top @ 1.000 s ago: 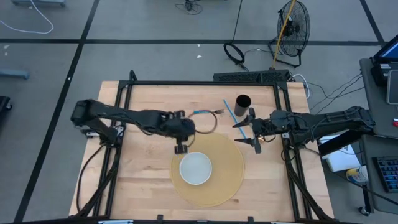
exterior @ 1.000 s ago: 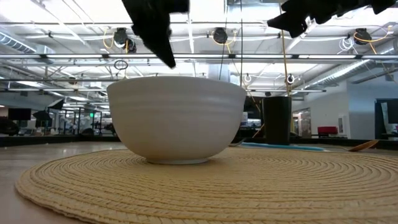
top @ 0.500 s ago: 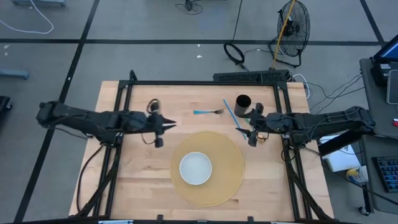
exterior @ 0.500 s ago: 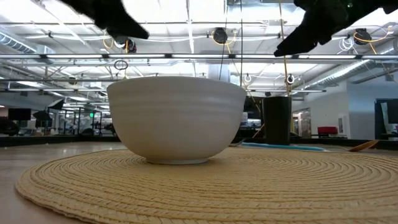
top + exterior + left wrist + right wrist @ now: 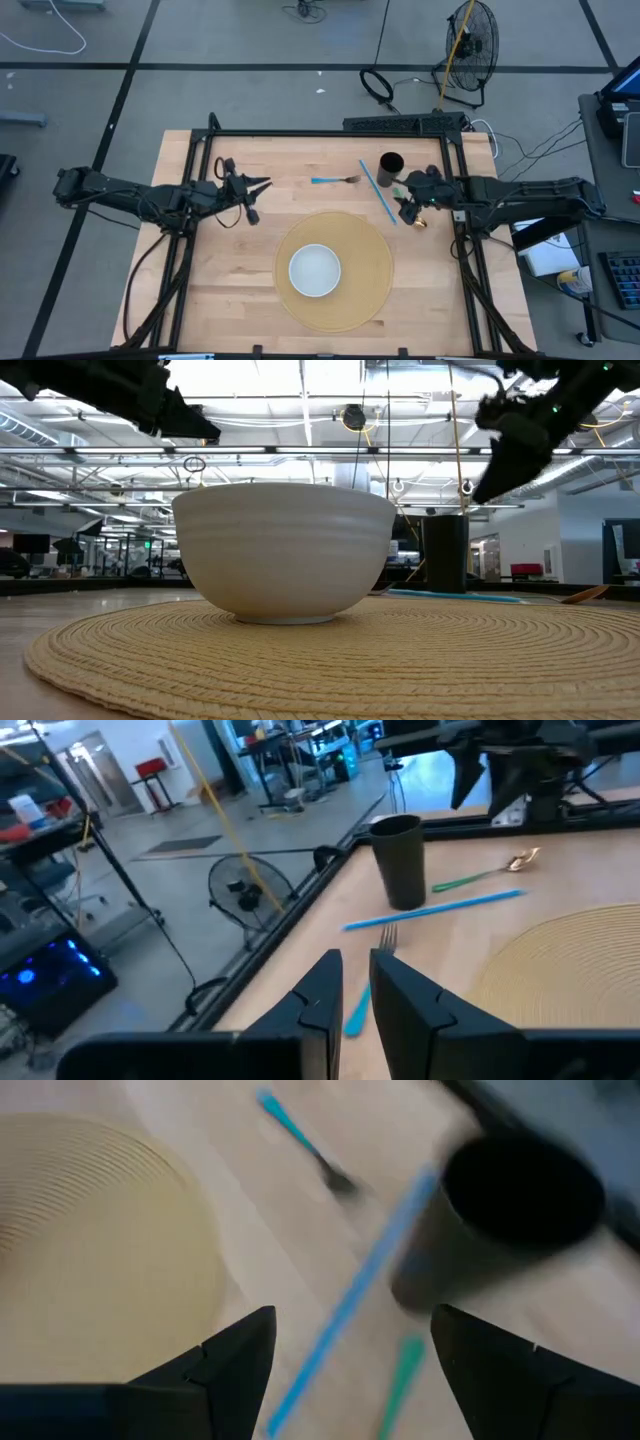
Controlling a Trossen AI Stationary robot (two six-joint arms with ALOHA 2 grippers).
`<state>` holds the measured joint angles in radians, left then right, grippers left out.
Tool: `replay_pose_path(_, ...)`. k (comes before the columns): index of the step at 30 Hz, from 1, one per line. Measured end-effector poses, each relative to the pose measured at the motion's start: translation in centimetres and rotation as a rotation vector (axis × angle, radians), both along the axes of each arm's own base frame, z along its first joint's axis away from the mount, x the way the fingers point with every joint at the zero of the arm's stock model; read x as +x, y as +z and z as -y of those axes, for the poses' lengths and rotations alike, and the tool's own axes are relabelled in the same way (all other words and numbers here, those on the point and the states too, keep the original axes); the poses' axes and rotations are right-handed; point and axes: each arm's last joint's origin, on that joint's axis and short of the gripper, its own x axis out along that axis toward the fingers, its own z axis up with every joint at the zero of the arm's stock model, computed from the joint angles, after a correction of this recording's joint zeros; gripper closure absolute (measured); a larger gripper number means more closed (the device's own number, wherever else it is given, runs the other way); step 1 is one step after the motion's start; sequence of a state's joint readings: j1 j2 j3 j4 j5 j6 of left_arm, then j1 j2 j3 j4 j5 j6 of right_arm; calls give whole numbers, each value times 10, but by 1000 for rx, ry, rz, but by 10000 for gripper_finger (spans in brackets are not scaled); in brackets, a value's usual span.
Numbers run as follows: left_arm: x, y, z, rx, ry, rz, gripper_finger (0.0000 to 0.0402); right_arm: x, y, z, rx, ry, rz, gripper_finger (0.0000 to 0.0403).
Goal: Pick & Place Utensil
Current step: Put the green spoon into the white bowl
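Observation:
A blue-handled fork [image 5: 335, 180] lies flat on the wood at the far side of the table, also seen in the left wrist view [image 5: 375, 955]. A blue straw [image 5: 378, 192] lies beside a black cup [image 5: 391, 164]. A green-handled spoon with a gold bowl [image 5: 485, 873] lies near the cup. My right gripper [image 5: 404, 200] hovers open over the straw and spoon [image 5: 352, 1320]. My left gripper [image 5: 262, 190] is slightly open, level, left of the fork [image 5: 357, 980]. Neither holds anything.
A white bowl [image 5: 315, 270] stands on a round woven mat [image 5: 370, 250] near the table's middle and fills the low view [image 5: 285, 550]. A black frame rail [image 5: 330, 134] runs along the far edge. Bare wood lies between the left gripper and the fork.
My left gripper has drawn back from above the bowl's far rim toward the table's left and far side, turning from pointing down to level. My right gripper has shifted a little toward the far edge, closer to the cup, staying open.

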<state>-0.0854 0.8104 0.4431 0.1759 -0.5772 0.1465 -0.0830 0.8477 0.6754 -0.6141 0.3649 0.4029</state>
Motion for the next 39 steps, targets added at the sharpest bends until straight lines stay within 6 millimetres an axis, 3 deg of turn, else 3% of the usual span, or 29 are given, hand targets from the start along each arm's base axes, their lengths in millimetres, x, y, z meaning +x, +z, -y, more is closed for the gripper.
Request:
replay_pose_path(6, 0, -5, 1, -91, -21, -11, 341, -12, -17, 9, 138, -228, -152, 140)
replay_pose_path(11, 0, -12, 2, -126, -35, -64, 341, -6, -30, 19, 199, -293, -249, 140)
replay_pose_path(19, 2, -17, 2, -134, -47, -102, 341, 12, -55, 34, 286, -270, -367, 140)
replay_pose_path(26, 1, -19, 2, -131, -43, -125, 341, 16, -67, 37, 297, -281, -439, 140)
replay_pose_path(39, 1, -19, 2, -133, -43, -124, 341, 2, -98, 31, 349, -282, -442, 140)
